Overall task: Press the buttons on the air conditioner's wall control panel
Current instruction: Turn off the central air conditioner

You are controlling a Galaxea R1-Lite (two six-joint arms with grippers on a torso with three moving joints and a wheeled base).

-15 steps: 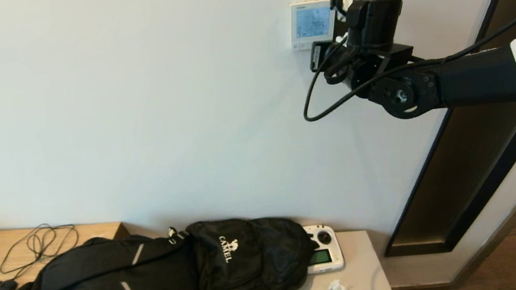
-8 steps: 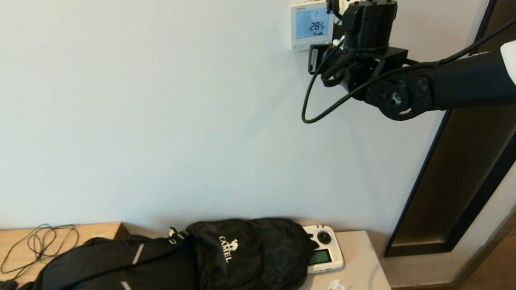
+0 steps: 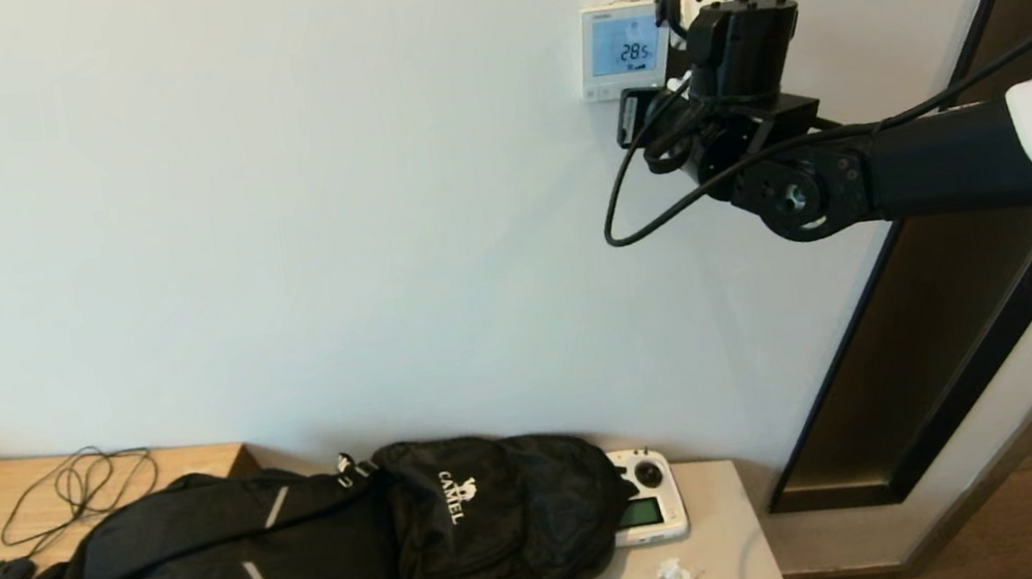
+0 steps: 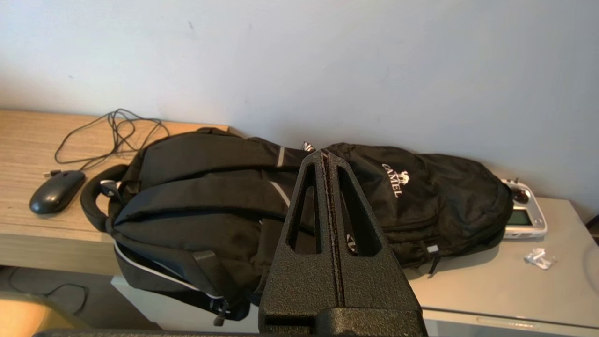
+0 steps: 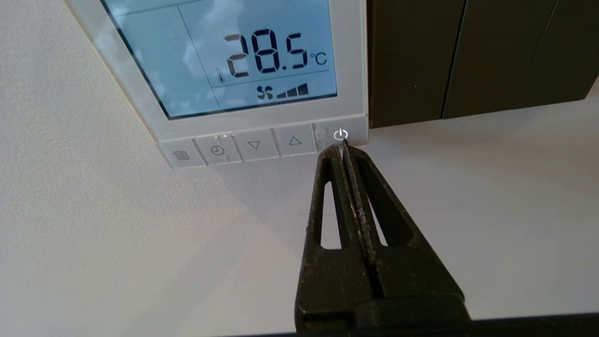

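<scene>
In the head view the wall control panel (image 3: 622, 49) hangs on a pale wall at one o'clock, the right arm raised beside it, above a ledge with a black backpack (image 3: 312, 565) lettered CAMEL. The left wrist view shows the left gripper (image 4: 327, 161) pressed together over that backpack. The right wrist view alone shows the right gripper (image 5: 343, 150), fingers pressed together, tip at the power key of the buttons (image 5: 255, 146), under a screen reading 28.5 °C.

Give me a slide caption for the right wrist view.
Right tool, shut, tip at the power button of the wall control panel reading 28.5 °C.
</scene>
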